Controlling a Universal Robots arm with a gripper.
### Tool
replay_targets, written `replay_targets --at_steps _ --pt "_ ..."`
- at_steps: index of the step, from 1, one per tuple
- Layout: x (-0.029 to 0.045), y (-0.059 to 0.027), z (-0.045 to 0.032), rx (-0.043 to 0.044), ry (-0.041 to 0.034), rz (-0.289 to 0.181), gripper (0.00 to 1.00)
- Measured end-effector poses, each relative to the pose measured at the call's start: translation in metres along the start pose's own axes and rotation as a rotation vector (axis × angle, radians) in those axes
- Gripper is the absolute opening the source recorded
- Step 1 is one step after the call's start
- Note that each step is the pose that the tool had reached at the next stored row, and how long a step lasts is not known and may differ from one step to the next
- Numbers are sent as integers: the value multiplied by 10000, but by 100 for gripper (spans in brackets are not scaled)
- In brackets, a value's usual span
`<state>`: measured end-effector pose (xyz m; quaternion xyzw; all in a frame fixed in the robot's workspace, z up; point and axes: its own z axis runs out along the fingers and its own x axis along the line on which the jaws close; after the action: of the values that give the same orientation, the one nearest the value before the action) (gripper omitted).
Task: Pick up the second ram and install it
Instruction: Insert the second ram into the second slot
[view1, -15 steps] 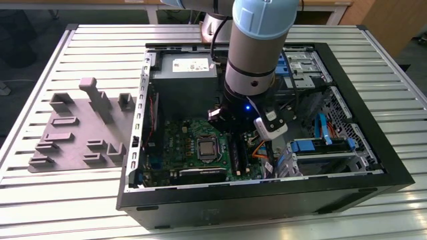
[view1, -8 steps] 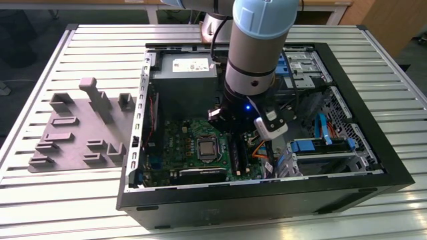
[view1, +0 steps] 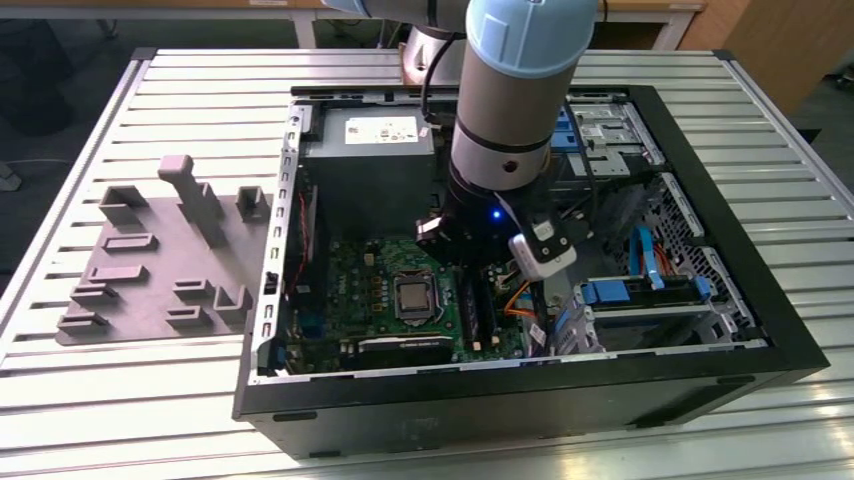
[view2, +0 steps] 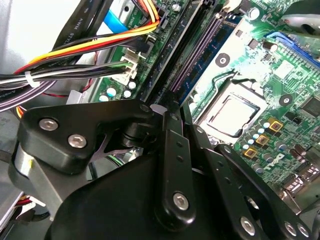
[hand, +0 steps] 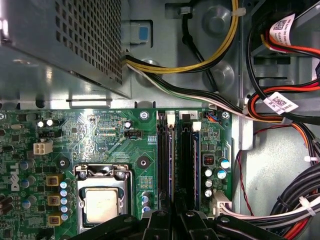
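The second ram (hand: 170, 160) is a slim dark stick standing on edge in a motherboard slot, with its end running in between my fingertips. In the second wrist view the second ram (view2: 197, 52) stretches away from the gripper (view2: 170, 107), whose black fingers are drawn close together over it. My gripper (hand: 174, 216) appears shut on the stick's near end. From the exterior view the gripper (view1: 454, 245) is low inside the open computer case, above the green motherboard (view1: 387, 270). A parallel stick with bluish marks (hand: 196, 160) sits one slot over.
The processor socket (hand: 102, 205) lies right beside the slots. The grey power supply box (view1: 367, 150) and bundled cables (hand: 280, 105) crowd the area around them. The black case rim (view1: 534, 375) surrounds the work. A grey moulded holder (view1: 160, 260) rests on the slatted table at the exterior view's left.
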<state>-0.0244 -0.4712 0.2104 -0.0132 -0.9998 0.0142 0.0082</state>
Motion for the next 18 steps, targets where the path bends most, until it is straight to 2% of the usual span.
replay_targets --at_steps 18 --pt "-1 5 28 13 -1 -23 14"
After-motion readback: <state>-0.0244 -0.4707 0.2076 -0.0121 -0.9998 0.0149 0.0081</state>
